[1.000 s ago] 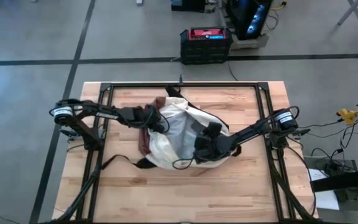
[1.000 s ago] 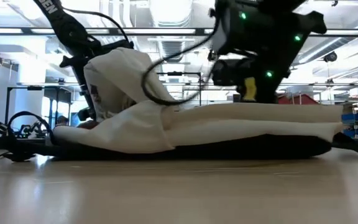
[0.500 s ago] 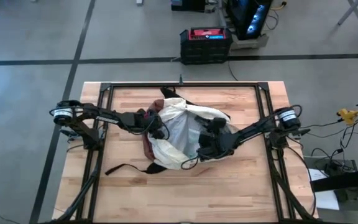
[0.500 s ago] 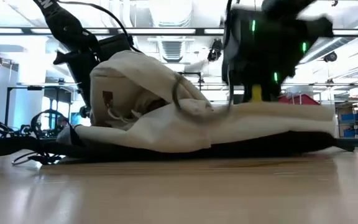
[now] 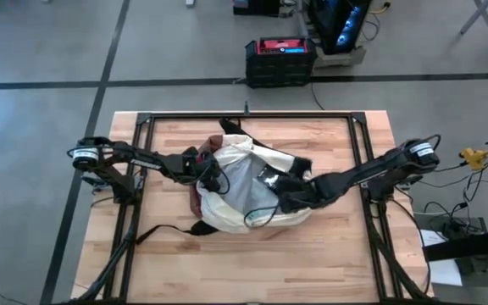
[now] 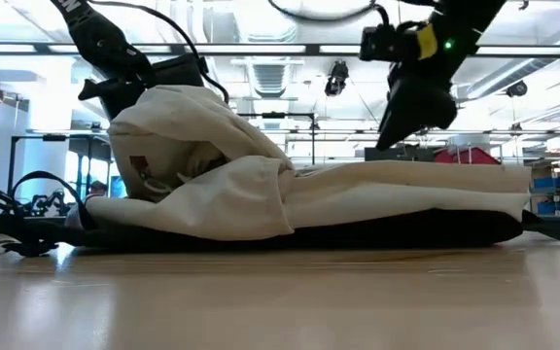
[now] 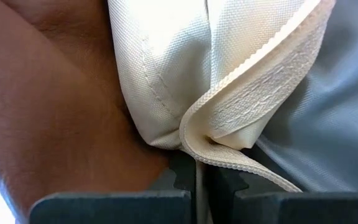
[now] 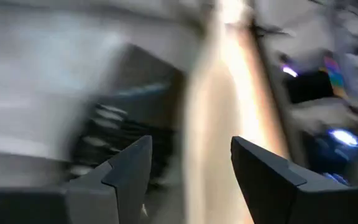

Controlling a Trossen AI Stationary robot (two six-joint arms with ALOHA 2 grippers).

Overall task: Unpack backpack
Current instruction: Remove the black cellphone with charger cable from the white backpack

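Observation:
The cream-white backpack point(image 5: 246, 193) lies flat on the table with its reddish-brown base point(image 5: 196, 196) toward the left. Its opening is pulled up into a hump point(image 6: 188, 136) that shows grey lining point(image 7: 328, 124). My left gripper point(image 5: 213, 174) is at that hump, shut on the opening's edge. My right gripper point(image 5: 269, 181) is open and hovers above the backpack's middle, well clear of the fabric in the low view point(image 6: 408, 102). Its wrist view is blurred, with nothing between the fingers point(image 8: 188, 168). My left gripper pinches the backpack's opening rim point(image 7: 199, 142), a folded cream edge with its seam tape, between its two fingers point(image 7: 180, 179). It comes from the table's left, slanting down. That edge is held up off the table while the rest of the backpack lies flat.
Black straps point(image 5: 154, 231) trail off the backpack toward the table's near-left. A black metal frame point(image 5: 252, 116) runs around the tabletop and down both sides. Bare wood point(image 5: 252, 263) lies along the near edge. Cables sit at the table's left end point(image 6: 27, 199).
My right gripper has risen from low over the backpack to well above it. My left gripper has kept its hold and stayed almost in place. The loose strap has slid left.

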